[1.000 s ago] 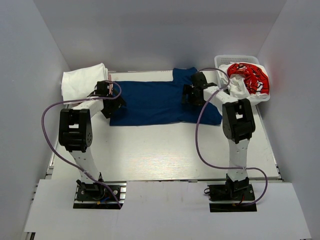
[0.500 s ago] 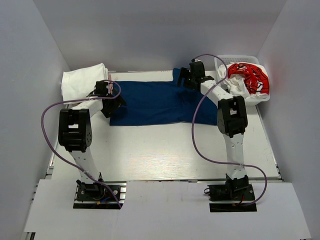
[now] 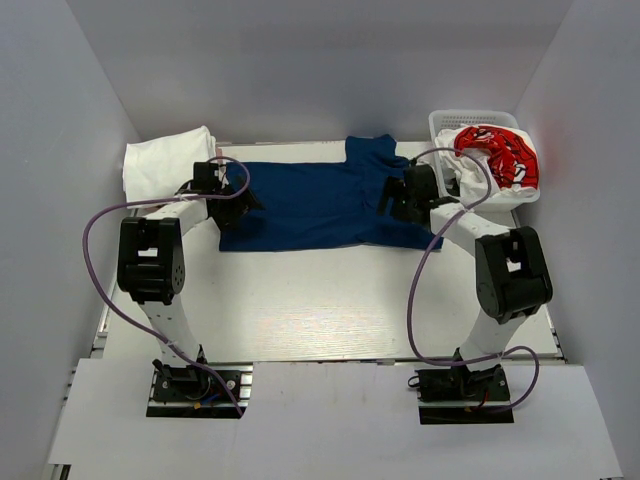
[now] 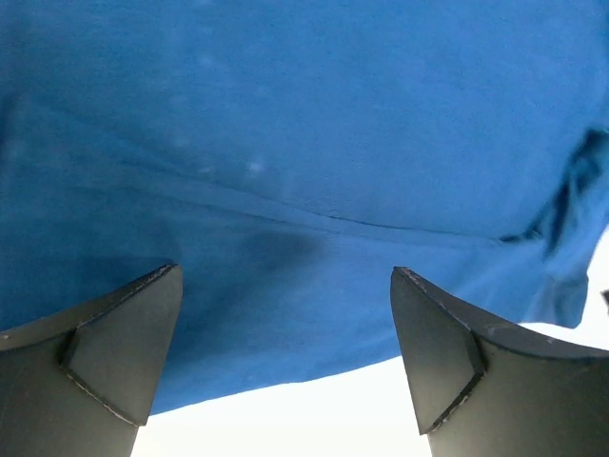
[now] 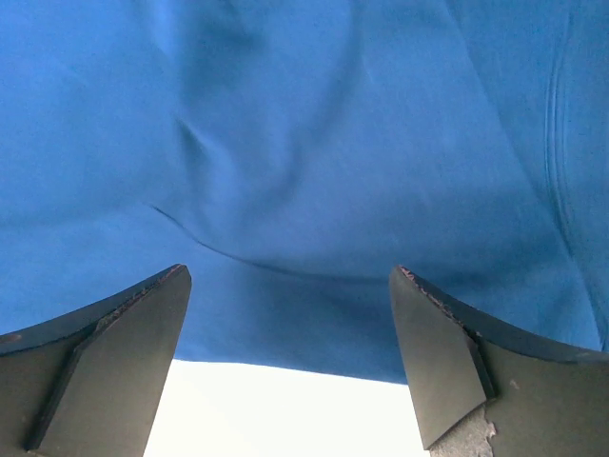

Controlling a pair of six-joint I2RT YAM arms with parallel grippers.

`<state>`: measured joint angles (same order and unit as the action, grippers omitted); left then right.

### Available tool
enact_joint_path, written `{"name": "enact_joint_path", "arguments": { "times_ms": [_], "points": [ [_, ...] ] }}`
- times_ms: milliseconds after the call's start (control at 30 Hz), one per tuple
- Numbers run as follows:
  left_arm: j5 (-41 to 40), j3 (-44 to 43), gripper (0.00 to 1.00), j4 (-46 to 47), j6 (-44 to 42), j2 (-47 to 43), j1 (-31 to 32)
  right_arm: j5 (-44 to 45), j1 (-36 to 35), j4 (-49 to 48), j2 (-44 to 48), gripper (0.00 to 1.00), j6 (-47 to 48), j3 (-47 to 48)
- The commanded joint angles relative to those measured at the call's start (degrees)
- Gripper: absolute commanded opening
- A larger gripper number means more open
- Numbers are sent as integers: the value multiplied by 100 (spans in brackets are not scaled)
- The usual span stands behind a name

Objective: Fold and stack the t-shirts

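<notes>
The navy blue t-shirt (image 3: 315,205) lies spread flat across the back half of the table (image 3: 320,310), its length running left to right, with one sleeve poking toward the rear wall. The left end effector (image 4: 285,271) sits low over the shirt's left edge. Its two dark fingers (image 4: 105,352) stand wide apart, with blue cloth and a seam line showing between them and a strip of bare table at the bottom of that wrist view. The right end effector (image 5: 290,269) hovers over the shirt's right part, close to the basket, and its fingers are likewise spread apart above gently wrinkled blue fabric (whether the tips touch the cloth cannot be told). A white t-shirt (image 3: 165,162) lies folded in the back-left corner, just beside the navy shirt's left end. The white lattice basket (image 3: 470,117) at the back right holds a crumpled red t-shirt (image 3: 500,150) with white lettering on top of more white cloth (image 3: 480,183).
</notes>
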<state>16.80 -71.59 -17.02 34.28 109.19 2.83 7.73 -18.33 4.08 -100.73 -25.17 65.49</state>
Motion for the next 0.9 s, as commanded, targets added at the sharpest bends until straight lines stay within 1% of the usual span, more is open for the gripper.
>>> {"name": "enact_joint_path", "arguments": {
  "times_ms": [0,100,200,233,300,333,367,433,467,533,567,600,633,667,700,767,800,833,867],
  "points": [
    [719,162,100,400,-62,14,25,-60,154,-215,-34,90,-163,-344],
    [588,268,100,314,-9,173,25,-236,259,-302,-157,90,-287,-511],
    [107,409,100,-99,-62,243,25,-499,338,-110,-150,90,-497,-669],
    [17,496,100,-187,-62,174,25,-552,347,144,-114,90,-637,-730],
    [-115,785,100,-188,-62,-89,25,-570,347,234,52,90,-866,-1195],
    [-115,865,100,-188,-62,-186,25,-518,330,304,410,90,-1111,-1362],
    [-115,1040,100,-188,-62,-292,25,-500,338,330,561,90,-1183,-1886],
    [-115,1278,100,-188,-62,-650,77,-395,330,444,1184,90,-1419,-2215],
    [-176,1558,100,-240,-62,-775,77,-308,330,549,1344,90,-1490,-2634],
    [-387,1867,100,-442,43,-1012,77,-280,321,725,2010,90,-1666,-2910],
    [-388,2234,100,-495,43,-1266,77,-376,304,831,2318,90,-1710,-3285],
    [-388,2437,100,-557,104,-1407,77,-482,321,875,2451,90,-1754,-3410],
    [-388,2631,100,-557,105,-1574,77,-657,321,971,2844,90,-1903,-3594],
    [-388,3033,100,-627,227,-1759,77,-719,312,1216,2979,90,-1956,-3762],
    [-440,3229,100,-680,289,-2195,77,-720,286,1323,3128,90,-2061,-3929],
    [-501,3589,100,-820,412,-2637,77,-983,295,1603,3846,90,-2097,-4096],
    [-580,3591,100,-1038,413,-2848,77,-984,269,1675,4024,90,-2115,-4271],
    [-581,3591,100,-1180,413,-3233,77,-1036,277,1719,4444,90,-2106,-4299],
    [-720,3486,100,-1312,413,-3385,77,-1036,268,1763,4787,90,-2089,-4308]
  ]
}}
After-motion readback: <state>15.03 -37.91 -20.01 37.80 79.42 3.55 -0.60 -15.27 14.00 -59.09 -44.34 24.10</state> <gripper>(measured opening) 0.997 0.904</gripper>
